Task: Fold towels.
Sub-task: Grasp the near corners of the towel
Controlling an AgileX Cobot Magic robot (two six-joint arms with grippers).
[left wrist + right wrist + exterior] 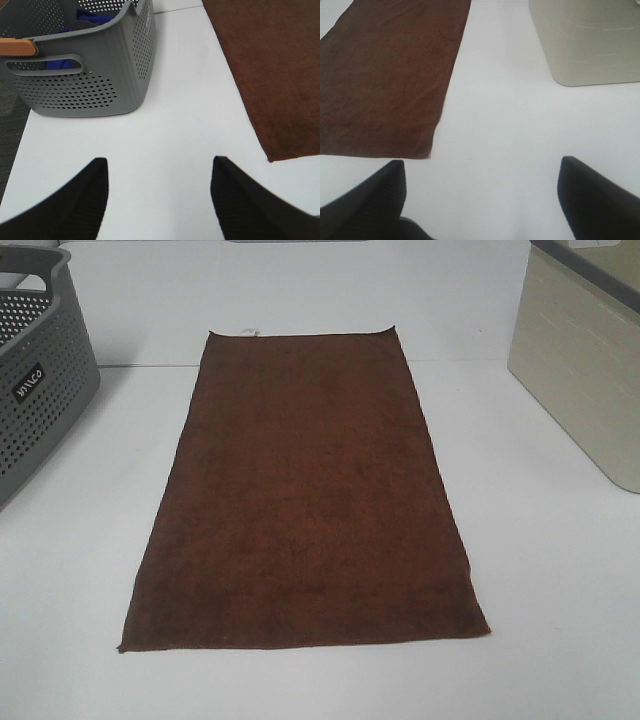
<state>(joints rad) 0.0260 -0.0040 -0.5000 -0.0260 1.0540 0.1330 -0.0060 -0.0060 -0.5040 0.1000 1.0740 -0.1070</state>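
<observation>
The dark reddish-brown towel (305, 495) lies flat and spread out lengthwise in the middle of the white table, with a small white tag (250, 333) at its far short edge. It also shows in the left wrist view (272, 70) and in the right wrist view (385, 75). My left gripper (159, 200) is open and empty above bare table, short of the towel's near left corner. My right gripper (482, 200) is open and empty above bare table, short of the towel's near right corner. Neither gripper shows in the exterior high view.
A grey perforated basket (40, 390) stands at the far left; in the left wrist view the basket (80, 75) holds blue cloth (92, 20). A beige bin (585, 370) stands at the far right, also in the right wrist view (587, 42). The white table (560, 590) surrounds the towel.
</observation>
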